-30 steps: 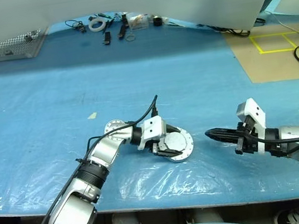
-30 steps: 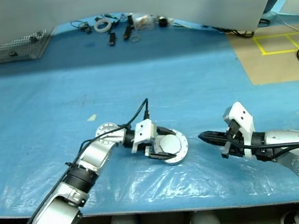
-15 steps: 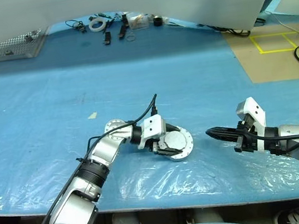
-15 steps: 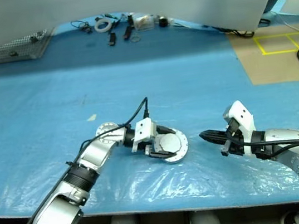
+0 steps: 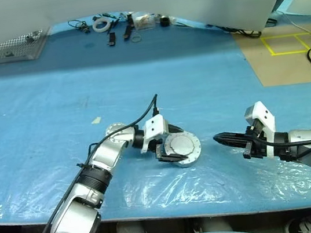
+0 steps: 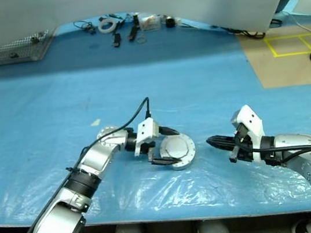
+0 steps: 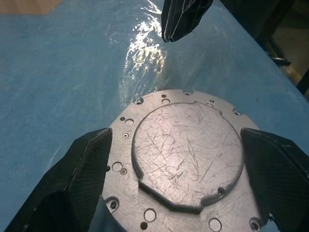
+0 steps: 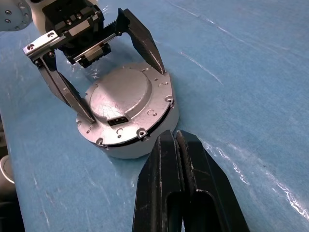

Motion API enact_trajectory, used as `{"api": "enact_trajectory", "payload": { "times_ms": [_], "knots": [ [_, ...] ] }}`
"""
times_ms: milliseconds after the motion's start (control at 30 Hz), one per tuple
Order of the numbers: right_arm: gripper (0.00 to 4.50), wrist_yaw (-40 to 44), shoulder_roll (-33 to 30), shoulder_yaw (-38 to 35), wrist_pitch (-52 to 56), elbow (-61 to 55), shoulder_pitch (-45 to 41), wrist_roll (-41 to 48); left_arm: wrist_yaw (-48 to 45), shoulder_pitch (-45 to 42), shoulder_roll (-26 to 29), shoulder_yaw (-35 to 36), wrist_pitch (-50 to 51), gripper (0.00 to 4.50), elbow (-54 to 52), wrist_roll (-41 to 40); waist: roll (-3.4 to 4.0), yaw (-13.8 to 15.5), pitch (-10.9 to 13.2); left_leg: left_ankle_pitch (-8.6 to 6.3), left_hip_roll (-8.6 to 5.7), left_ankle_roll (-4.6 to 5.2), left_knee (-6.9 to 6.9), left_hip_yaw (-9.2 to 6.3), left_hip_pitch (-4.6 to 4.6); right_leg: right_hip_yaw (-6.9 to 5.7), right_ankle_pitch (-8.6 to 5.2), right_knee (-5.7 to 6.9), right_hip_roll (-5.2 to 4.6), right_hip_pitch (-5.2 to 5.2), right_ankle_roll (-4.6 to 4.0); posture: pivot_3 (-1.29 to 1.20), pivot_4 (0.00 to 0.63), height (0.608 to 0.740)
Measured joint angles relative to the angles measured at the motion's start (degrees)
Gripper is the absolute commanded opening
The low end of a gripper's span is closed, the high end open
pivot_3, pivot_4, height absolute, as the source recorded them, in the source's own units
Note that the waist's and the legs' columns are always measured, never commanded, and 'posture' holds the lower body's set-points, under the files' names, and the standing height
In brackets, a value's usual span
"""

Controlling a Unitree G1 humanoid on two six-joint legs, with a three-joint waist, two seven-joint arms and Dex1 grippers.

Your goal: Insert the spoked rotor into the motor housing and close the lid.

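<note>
The lid (image 5: 182,146), plain scratched silver face up, lies flat on the motor housing (image 8: 140,145) on the blue table. My left gripper (image 5: 180,145) reaches over it from the left and is open. One black finger (image 8: 140,41) stands at each side of the lid's rim, and nothing is gripped. The wide gap shows in the left wrist view, with the lid (image 7: 188,154) between the fingers (image 7: 82,169). My right gripper (image 5: 217,138) is shut and empty. It hovers just right of the housing, pointing at it. The spoked rotor is hidden.
Clear wrinkled plastic film (image 5: 154,187) covers the table near its front edge. Small tools and a tape roll (image 5: 101,25) lie at the far edge, beside a perforated metal plate (image 5: 5,50). A brown board with yellow tape (image 5: 297,42) lies at the far right.
My left gripper's fingers have spread wider at the lid's sides and the wrist has rolled a little. The lid, the housing and my right gripper have stayed put.
</note>
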Motion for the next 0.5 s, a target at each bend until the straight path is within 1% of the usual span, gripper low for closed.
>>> {"api": "enact_trajectory", "payload": {
  "times_ms": [133, 300, 400, 467, 500],
  "knots": [
    [0.00, 1.12, 0.00, 0.03, 0.00, -0.09, -1.55, 0.84, -1.83, 0.13, 2.10, 1.60, 4.52, 4.48, -4.79, -3.34, 0.00, -0.10, 0.01, 0.00, 0.01, 0.00, 0.00, 0.00, -0.11, 0.02, 0.01, 0.06, 0.02, -0.31, 0.00, 0.00, 0.150, 0.740],
    [0.00, 2.15, -0.01, 0.41, -0.12, -0.79, -5.49, 2.41, -2.52, 0.10, 6.03, 7.28, 9.97, 4.48, -11.64, -9.16, 0.01, -0.14, 0.01, 0.01, 0.00, 0.00, 0.00, 0.00, -0.18, 0.00, 0.09, 0.14, 0.09, -0.49, 0.13, 0.00, 0.150, 0.740],
    [0.62, 2.71, 0.16, 2.34, -1.17, -1.22, -7.06, 2.21, -0.89, 0.20, 8.16, 11.46, 14.12, 4.50, -14.24, -12.39, 0.00, -0.15, 0.01, 0.01, -0.01, 0.00, 0.00, 0.00, -0.20, -0.01, 0.11, 0.14, 0.09, -0.51, 0.17, 0.00, 0.150, 0.740],
    [1.19, 2.82, 1.33, 3.59, -1.43, -1.30, -8.01, 2.29, 0.49, 0.98, 9.99, 14.12, 16.07, 4.50, -15.81, -13.81, 0.01, -0.18, 0.01, 0.01, 0.00, 0.00, -0.01, 0.00, -0.20, -0.01, 0.11, 0.14, 0.09, -0.51, 0.17, 0.00, 0.150, 0.740],
    [1.56, 2.98, 1.62, 4.53, -1.60, -1.29, -8.22, 2.31, 1.22, 1.89, 11.11, 15.43, 17.02, 4.50, -16.47, -14.30, 0.01, -0.22, 0.01, 0.01, -0.01, 0.00, -0.01, 0.00, -0.20, -0.01, 0.12, 0.14, 0.10, -0.51, 0.18, 0.00, 0.150, 0.740]
  ]
}}
